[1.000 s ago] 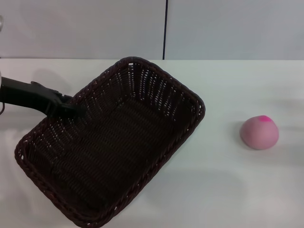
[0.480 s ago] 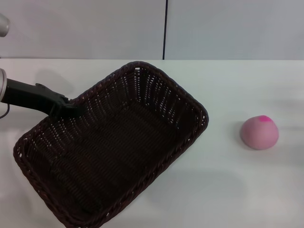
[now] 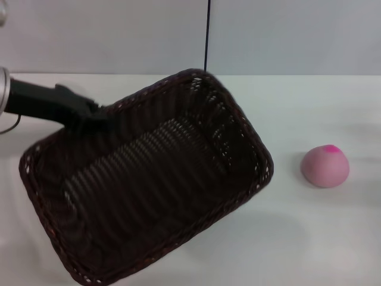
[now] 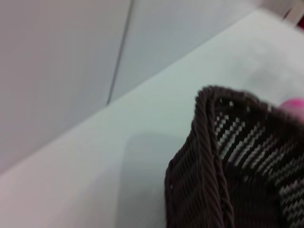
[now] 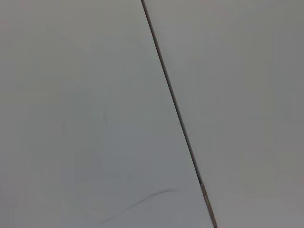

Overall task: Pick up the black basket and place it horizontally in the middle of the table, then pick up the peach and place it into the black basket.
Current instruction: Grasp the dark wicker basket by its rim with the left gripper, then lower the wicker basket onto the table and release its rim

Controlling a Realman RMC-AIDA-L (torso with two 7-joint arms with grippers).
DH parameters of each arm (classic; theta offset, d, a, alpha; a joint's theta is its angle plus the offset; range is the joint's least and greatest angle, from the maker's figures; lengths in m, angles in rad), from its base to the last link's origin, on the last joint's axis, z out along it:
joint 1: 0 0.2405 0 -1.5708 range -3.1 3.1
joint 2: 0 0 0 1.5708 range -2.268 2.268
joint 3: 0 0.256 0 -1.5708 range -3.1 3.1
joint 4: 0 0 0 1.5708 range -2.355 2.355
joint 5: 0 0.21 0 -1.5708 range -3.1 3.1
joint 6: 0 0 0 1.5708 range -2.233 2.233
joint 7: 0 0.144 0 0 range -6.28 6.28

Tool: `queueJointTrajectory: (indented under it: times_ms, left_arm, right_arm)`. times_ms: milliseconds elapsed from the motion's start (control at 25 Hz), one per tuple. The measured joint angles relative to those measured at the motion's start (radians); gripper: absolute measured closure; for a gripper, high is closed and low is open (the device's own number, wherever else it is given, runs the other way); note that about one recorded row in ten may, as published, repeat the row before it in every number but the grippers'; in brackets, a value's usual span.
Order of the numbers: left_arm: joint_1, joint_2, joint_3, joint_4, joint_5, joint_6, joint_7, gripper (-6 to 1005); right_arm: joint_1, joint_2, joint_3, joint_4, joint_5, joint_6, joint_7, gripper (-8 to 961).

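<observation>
Step in hand: I am carrying the black basket (image 3: 149, 179) with my left gripper (image 3: 95, 114); judging by how the basket tilts and sits skewed, it is not set down yet.
Left gripper: clamped on the braided rim of the basket's long side at about 10 o'clock of the basket in the head view, my arm reaching in from 9 o'clock.
Basket position: over the left and middle part of the table (image 3: 309, 238), its long axis running diagonally from 8 o'clock up to 2 o'clock, so not horizontal. In the left wrist view one rounded corner (image 4: 209, 142) of the weave fills the lower right of the picture, with bare tabletop beyond.
Peach: the peach (image 3: 325, 167) sits on the table at 3 o'clock of the basket, well apart from it, magenta tip up, untouched.
Right gripper: not visible in any view; its wrist camera sees only a plain wall panel.
Done: basket grasped, apparently lifted.
Left to do: square the basket horizontally in the middle, release it, then pick up the peach and drop it inside.
</observation>
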Motion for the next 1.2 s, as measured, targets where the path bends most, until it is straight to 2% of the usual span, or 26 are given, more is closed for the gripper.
queueJointTrajectory:
  times_ms: [280,520,720,840,1000,1040,1200]
  left_arm:
    - [-0.015,0.047,-0.002,0.003,-0.171,0.067,0.029,803]
    - [-0.061,0.064,0.001,0.000,-0.206,0.119,0.058,804]
    - [-0.105,0.061,0.019,-0.009,-0.170,0.130,0.100,805]
    - [-0.165,0.043,0.034,-0.024,-0.067,0.128,0.152,805]
    - [-0.195,0.031,0.035,-0.042,-0.010,0.123,0.185,806]
    - [-0.225,0.022,0.035,-0.067,0.047,0.109,0.213,806]
    - [-0.254,0.014,0.035,-0.104,0.079,0.100,0.255,807]
  right_arm:
    - [-0.001,0.000,0.000,0.000,0.000,0.001,0.000,357]
    - [-0.002,0.000,0.000,0.001,0.000,0.001,0.000,356]
    - [0.002,0.000,-0.003,0.003,0.000,0.001,0.000,355]
    - [0.005,0.000,-0.004,0.005,-0.001,0.011,0.000,354]
    - [0.008,0.000,-0.004,0.005,-0.003,0.024,0.000,353]
    - [0.009,0.001,-0.004,0.005,-0.003,0.025,0.000,353]
    - [0.011,0.001,-0.006,0.004,-0.003,0.026,0.000,352]
